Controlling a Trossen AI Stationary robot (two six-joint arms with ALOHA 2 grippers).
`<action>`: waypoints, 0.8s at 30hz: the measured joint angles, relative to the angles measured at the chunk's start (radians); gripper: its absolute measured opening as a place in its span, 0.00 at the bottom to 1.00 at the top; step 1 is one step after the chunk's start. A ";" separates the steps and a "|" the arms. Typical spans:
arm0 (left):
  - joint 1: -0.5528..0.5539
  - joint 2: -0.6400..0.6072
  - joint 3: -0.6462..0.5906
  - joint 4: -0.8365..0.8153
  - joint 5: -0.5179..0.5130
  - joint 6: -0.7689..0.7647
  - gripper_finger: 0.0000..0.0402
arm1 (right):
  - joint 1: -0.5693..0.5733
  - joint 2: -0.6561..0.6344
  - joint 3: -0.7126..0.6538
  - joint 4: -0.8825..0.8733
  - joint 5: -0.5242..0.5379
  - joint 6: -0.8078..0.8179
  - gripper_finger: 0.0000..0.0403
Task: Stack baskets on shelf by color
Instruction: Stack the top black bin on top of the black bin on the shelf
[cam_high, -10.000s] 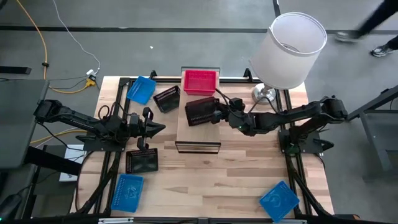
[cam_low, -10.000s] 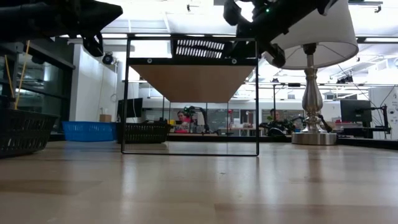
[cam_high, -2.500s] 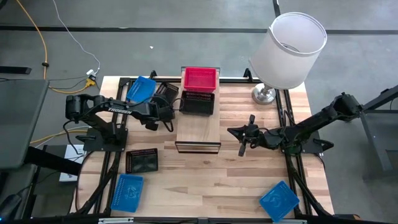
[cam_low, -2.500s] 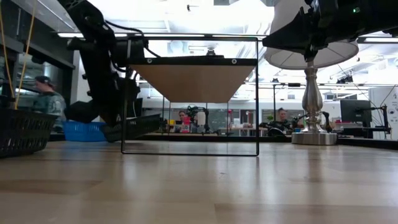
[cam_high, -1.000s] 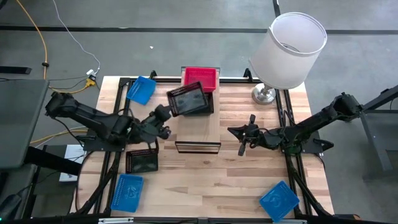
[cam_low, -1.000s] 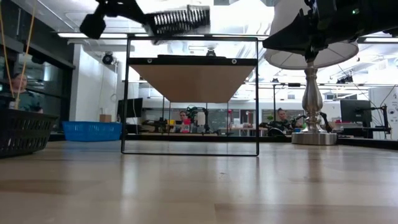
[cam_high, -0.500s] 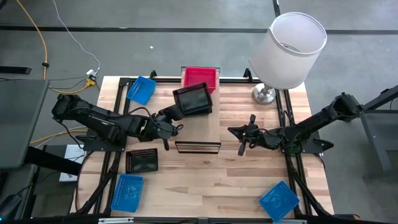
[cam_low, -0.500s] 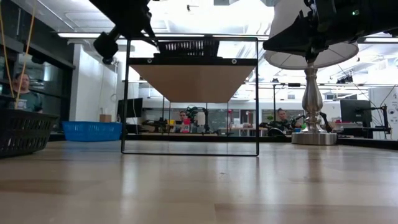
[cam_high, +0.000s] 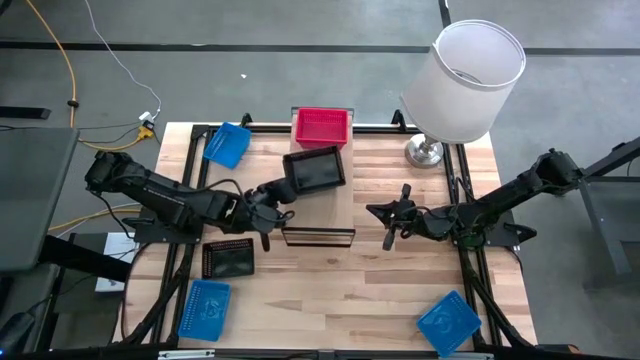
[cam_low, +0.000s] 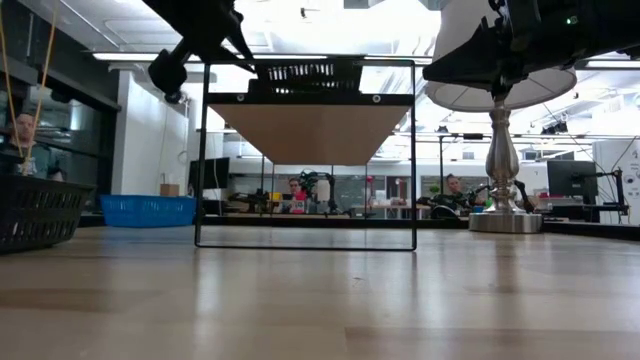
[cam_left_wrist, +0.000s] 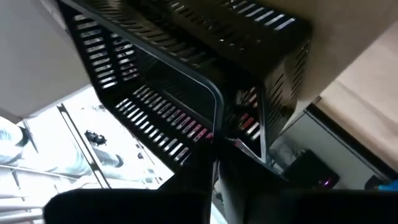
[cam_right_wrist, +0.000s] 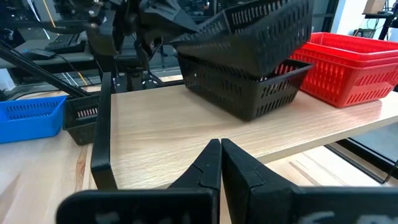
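A black basket (cam_high: 315, 170) hangs tilted over a second black basket (cam_right_wrist: 245, 90) that stands on the shelf (cam_high: 320, 212). My left gripper (cam_high: 281, 190) is shut on the upper one, at its near left. A red basket (cam_high: 322, 127) stands on the shelf's far end. To the right of the shelf my right gripper (cam_high: 390, 218) hovers shut with nothing in it. The low view shows the held basket (cam_low: 305, 75) just above the shelf top. My left gripper pinches the upper black basket's mesh wall at its rim (cam_left_wrist: 217, 121), near a corner, one finger inside and one outside. The fingers come from the table's left, nearly level. The basket is tilted, and its underside (cam_right_wrist: 267, 65) meets the lower basket's rim.
Blue baskets lie at the far left (cam_high: 228, 145), near left (cam_high: 207, 308) and near right (cam_high: 447, 322). One more black basket (cam_high: 228, 260) lies near the left arm. A lamp (cam_high: 465, 80) stands at the far right corner.
My left gripper has carried the black basket rightward and down over the shelf, rolling its wrist. The basket has turned more square with the shelf and sunk from well above it onto the lower black basket.
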 joint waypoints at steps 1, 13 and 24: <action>0.000 0.000 0.000 0.000 0.000 -0.012 0.02 | 0.000 0.000 0.000 0.000 0.000 0.000 0.00; 0.000 0.000 0.000 0.000 -0.004 -0.065 0.14 | 0.000 0.000 0.000 -0.001 0.000 0.000 0.00; -0.016 -0.001 0.000 0.001 -0.078 -0.235 0.25 | 0.000 0.000 0.000 -0.016 0.000 0.008 0.00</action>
